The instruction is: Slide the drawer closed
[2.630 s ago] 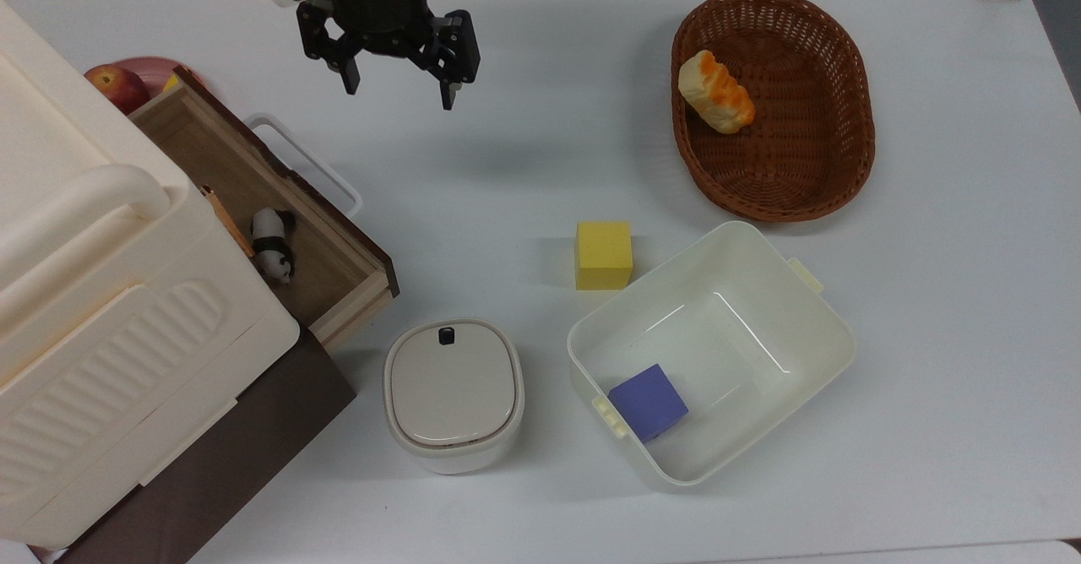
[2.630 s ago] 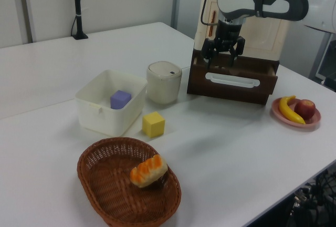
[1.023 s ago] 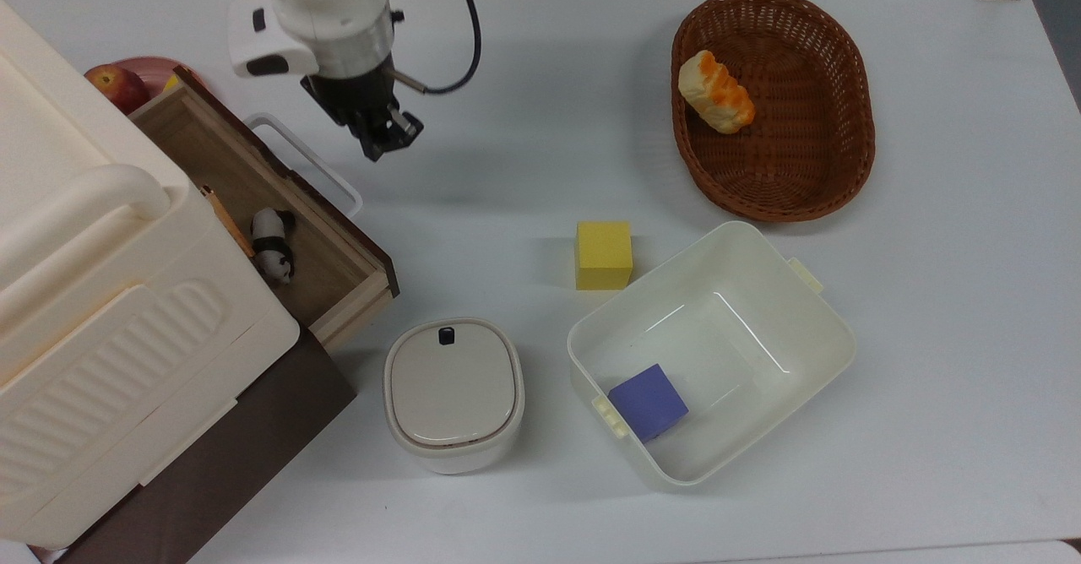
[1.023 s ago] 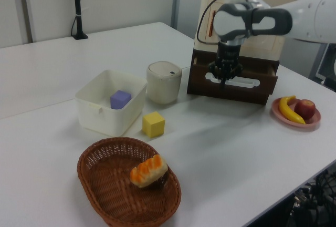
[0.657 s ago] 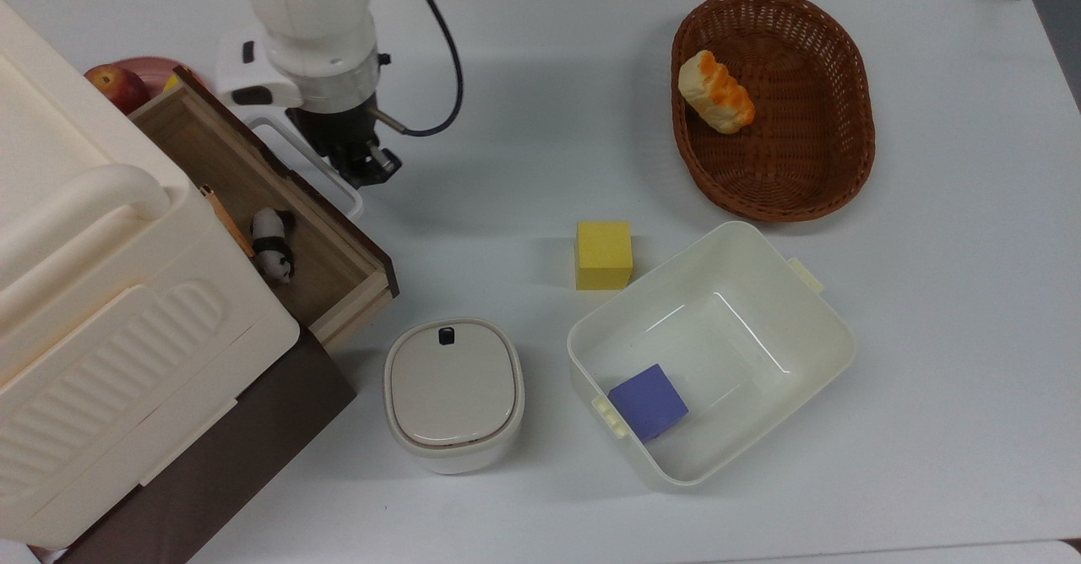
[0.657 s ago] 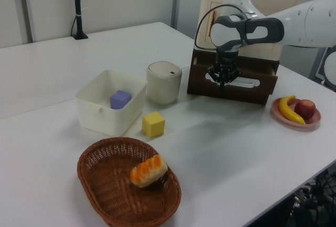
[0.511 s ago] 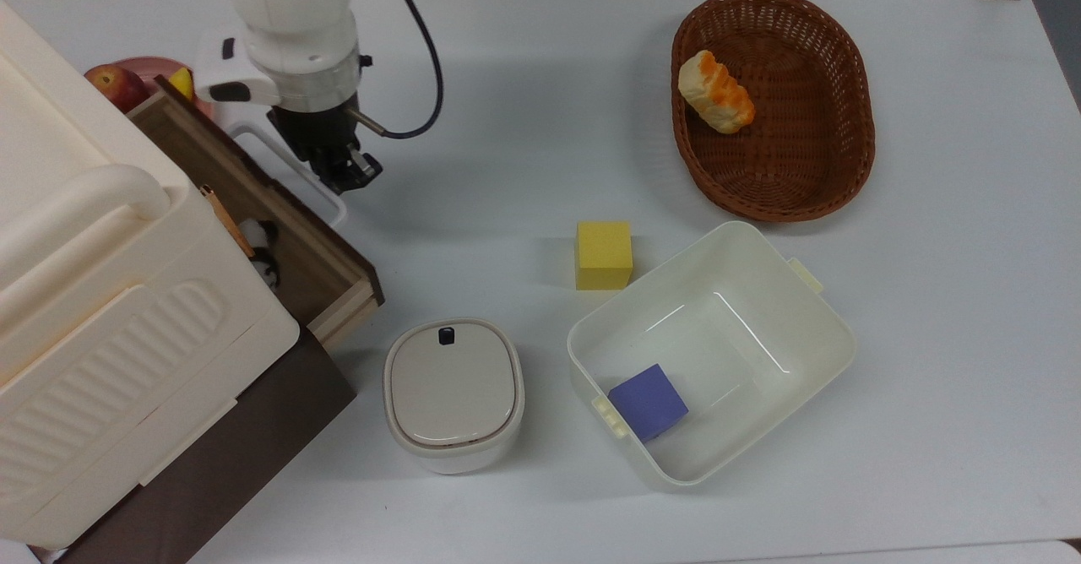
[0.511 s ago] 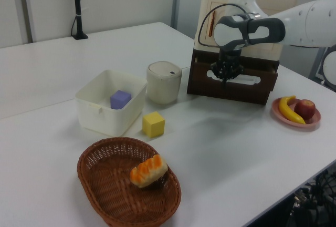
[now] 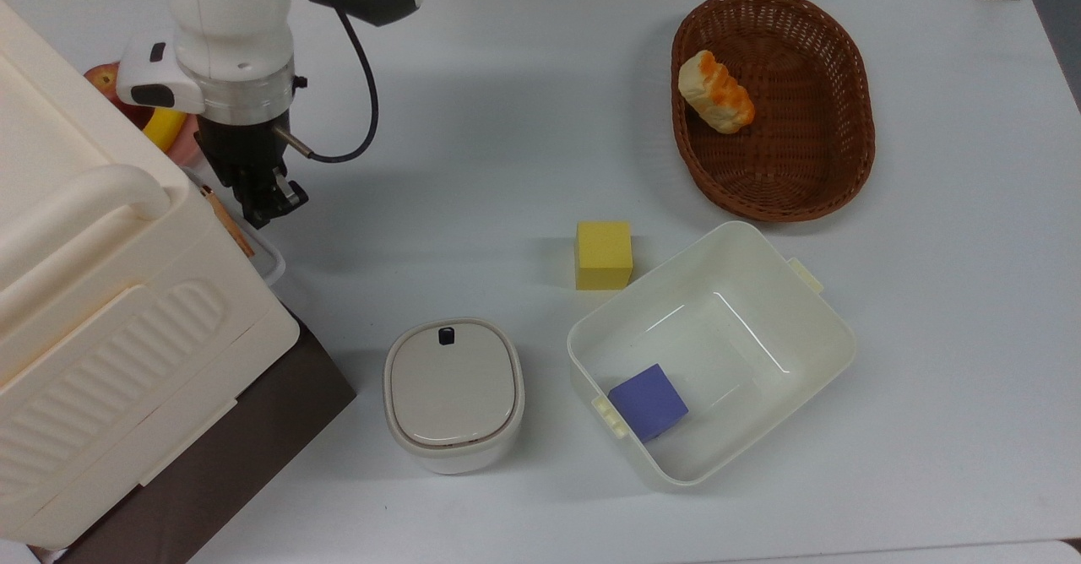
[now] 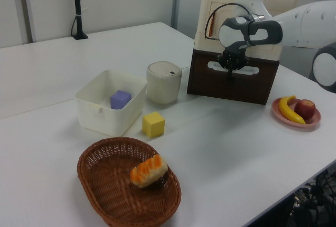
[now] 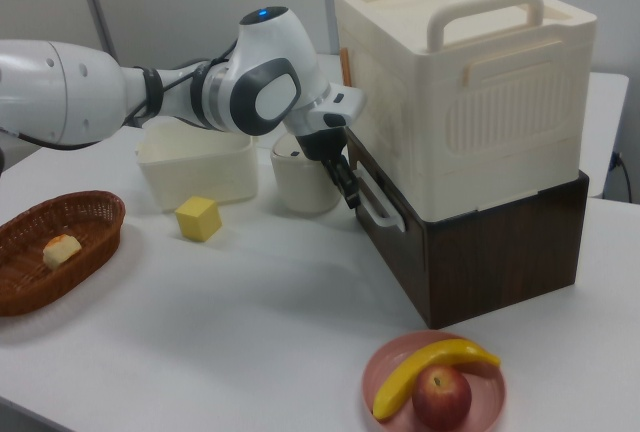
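Note:
The drawer (image 10: 265, 72) sits pushed into the dark brown cabinet, its front panel about flush with the cabinet face in the left view. Its white loop handle (image 9: 268, 262) pokes out from under the cream ribbed cabinet top (image 9: 93, 311) in the top view. The handle (image 11: 378, 210) also shows in the right view. My gripper (image 9: 268, 203) is shut, empty, and points down against the drawer front at the handle. It is seen too in the left view (image 10: 231, 72) and the right view (image 11: 350, 195). The drawer's wooden inside is hidden.
A round lidded pot (image 9: 453, 393) stands just before the cabinet. Beyond it are a yellow cube (image 9: 604, 255), a white tub (image 9: 832, 328) holding a purple cube (image 9: 649, 402), and a wicker basket (image 9: 828, 159) with bread (image 9: 716, 91). A pink plate (image 11: 380, 372) with banana and apple lies beside the cabinet.
My gripper shut, came down to the handle and moved toward the cabinet. The drawer slid in with it; its wooden inside and the panda toy are now covered.

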### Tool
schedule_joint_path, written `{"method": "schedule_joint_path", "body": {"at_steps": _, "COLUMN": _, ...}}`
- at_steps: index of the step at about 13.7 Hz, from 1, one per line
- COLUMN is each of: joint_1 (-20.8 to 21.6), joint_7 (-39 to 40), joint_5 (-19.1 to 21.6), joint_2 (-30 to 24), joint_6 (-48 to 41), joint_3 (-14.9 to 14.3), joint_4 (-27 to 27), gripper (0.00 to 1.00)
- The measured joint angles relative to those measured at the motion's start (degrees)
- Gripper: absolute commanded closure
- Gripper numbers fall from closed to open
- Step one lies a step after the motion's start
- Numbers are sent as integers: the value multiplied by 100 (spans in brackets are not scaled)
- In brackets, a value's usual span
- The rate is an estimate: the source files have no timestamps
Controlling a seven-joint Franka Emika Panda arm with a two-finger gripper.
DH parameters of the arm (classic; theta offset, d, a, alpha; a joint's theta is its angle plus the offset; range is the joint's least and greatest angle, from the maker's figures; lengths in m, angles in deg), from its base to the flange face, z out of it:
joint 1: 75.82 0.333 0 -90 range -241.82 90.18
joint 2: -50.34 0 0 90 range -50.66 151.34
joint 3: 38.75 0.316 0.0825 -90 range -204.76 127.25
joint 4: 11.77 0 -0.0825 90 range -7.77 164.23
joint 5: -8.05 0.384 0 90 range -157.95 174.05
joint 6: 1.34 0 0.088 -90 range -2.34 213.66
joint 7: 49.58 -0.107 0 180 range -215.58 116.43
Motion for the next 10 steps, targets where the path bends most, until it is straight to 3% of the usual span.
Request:
{"method": "schedule_joint_path", "body": {"at_steps": 3, "joint_1": 13, "joint_7": 187, "joint_5": -8, "joint_2": 51, "joint_6": 11, "joint_3": -25, "joint_4": -36, "gripper": 96}}
{"method": "schedule_joint_path", "body": {"at_steps": 6, "joint_1": 149, "joint_7": 1170, "joint_5": -7, "joint_2": -53, "joint_6": -504, "joint_3": -30, "joint_4": -172, "gripper": 74}}
{"method": "schedule_joint_path", "body": {"at_steps": 9, "joint_1": 393, "joint_7": 2209, "joint_5": 172, "joint_2": -547, "joint_6": -1575, "joint_3": 116, "joint_4": -189, "gripper": 26}}
{"method": "schedule_joint_path", "body": {"at_steps": 10, "joint_1": 412, "joint_7": 2319, "joint_5": 195, "joint_2": -728, "joint_6": -1812, "joint_3": 230, "joint_4": -182, "gripper": 2}}
